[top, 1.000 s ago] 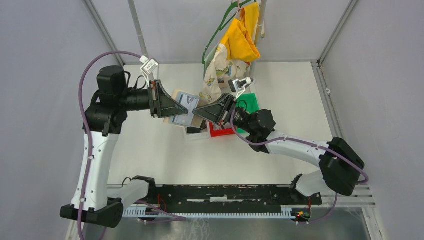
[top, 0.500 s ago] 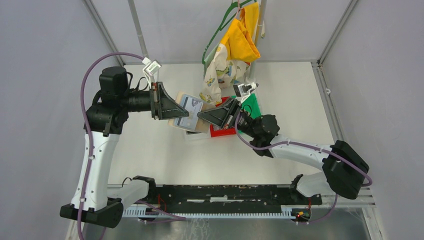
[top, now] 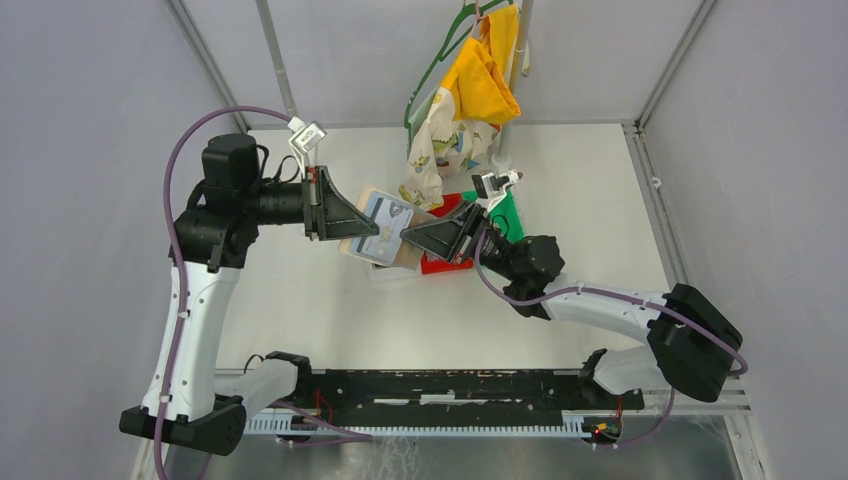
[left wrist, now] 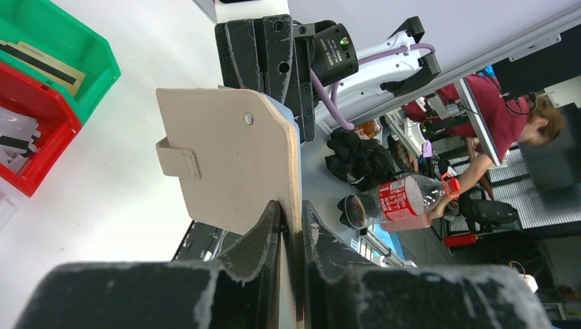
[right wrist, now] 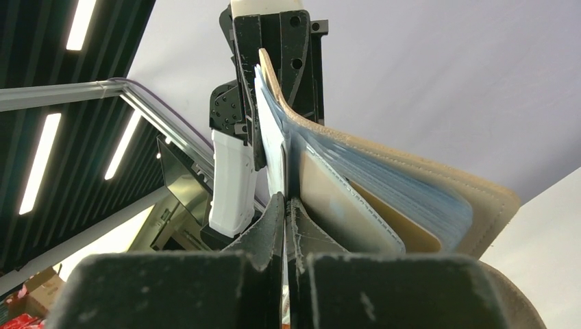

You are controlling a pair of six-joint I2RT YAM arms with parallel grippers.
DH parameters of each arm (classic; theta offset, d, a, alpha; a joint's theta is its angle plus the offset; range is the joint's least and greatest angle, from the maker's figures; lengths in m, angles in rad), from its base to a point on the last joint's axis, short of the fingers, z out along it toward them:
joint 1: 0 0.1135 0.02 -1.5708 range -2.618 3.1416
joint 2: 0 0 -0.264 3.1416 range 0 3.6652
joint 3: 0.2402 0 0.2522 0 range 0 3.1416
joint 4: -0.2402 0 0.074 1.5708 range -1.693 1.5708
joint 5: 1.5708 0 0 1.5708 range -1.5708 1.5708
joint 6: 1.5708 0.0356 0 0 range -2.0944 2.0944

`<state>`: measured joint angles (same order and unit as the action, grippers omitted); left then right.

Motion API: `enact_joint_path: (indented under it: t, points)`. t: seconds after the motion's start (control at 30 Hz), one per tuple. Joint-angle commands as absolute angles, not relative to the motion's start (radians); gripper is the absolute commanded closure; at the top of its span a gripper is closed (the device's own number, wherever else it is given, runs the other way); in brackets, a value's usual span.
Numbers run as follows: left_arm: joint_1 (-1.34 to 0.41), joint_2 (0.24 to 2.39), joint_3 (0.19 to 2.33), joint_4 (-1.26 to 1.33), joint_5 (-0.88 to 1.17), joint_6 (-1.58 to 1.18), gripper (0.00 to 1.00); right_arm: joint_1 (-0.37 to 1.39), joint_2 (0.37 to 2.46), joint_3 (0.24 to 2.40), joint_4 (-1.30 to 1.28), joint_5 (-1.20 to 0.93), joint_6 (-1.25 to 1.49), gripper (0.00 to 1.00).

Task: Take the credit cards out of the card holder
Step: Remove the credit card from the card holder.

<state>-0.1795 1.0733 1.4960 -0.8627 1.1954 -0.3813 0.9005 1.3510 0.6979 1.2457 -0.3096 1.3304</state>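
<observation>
The tan card holder hangs open in the air between both grippers, above the bins. My left gripper is shut on the edge of its cover; in the left wrist view the tan cover stands between my fingers. My right gripper is shut on the edge of a pale grey credit card among the clear sleeves. In the right wrist view the thin pale card runs down between my closed fingers, with the sleeves and tan cover fanned to the right.
Below the holder are a red bin, a green bin and a whitish bin. The left wrist view shows cards lying in the green bin and the red bin. Clothes on a hanger hang at the back.
My right arm has shifted a little to the right and nearer, its fingertips staying at the holder. The holder has tilted and the pale card faces up more. The left arm barely moved.
</observation>
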Motion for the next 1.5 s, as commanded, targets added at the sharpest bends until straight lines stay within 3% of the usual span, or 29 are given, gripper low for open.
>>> enact_joint_path:
  t: [0.0, 0.2, 0.4, 0.57, 0.77, 1.03, 1.3, 1.47]
  points:
    - [-0.183, 1.050, 1.559, -0.836, 1.272, -0.407, 0.98, 0.880, 1.333, 0.663, 1.281, -0.284, 1.317, 1.00]
    - [-0.183, 1.051, 1.563, -0.836, 1.255, -0.403, 0.98, 0.881, 1.331, 0.654, 1.313, -0.285, 1.326, 0.99]
    - [-0.184, 1.053, 1.563, -0.839, 1.238, -0.395, 0.98, 0.882, 1.376, 0.689, 1.397, -0.302, 1.390, 0.72]
    - [-0.183, 1.056, 1.565, -0.841, 1.236, -0.402, 0.98, 0.883, 1.406, 0.732, 1.396, -0.313, 1.403, 0.64]
    - [-0.183, 1.057, 1.567, -0.840, 1.241, -0.405, 0.98, 0.885, 1.454, 0.758, 1.456, -0.319, 1.454, 0.62]
    - [-0.183, 1.057, 1.564, -0.852, 1.232, -0.387, 0.98, 0.890, 1.488, 0.803, 1.489, -0.336, 1.480, 0.69]
    - [-0.182, 1.076, 1.584, -0.929, 1.169, -0.311, 0.98, 0.891, 1.467, 0.763, 1.510, -0.337, 1.479, 1.00]
    - [-0.183, 1.078, 1.614, -0.925, 1.158, -0.323, 0.98, 0.891, 1.449, 0.710, 1.551, -0.329, 1.481, 1.00]
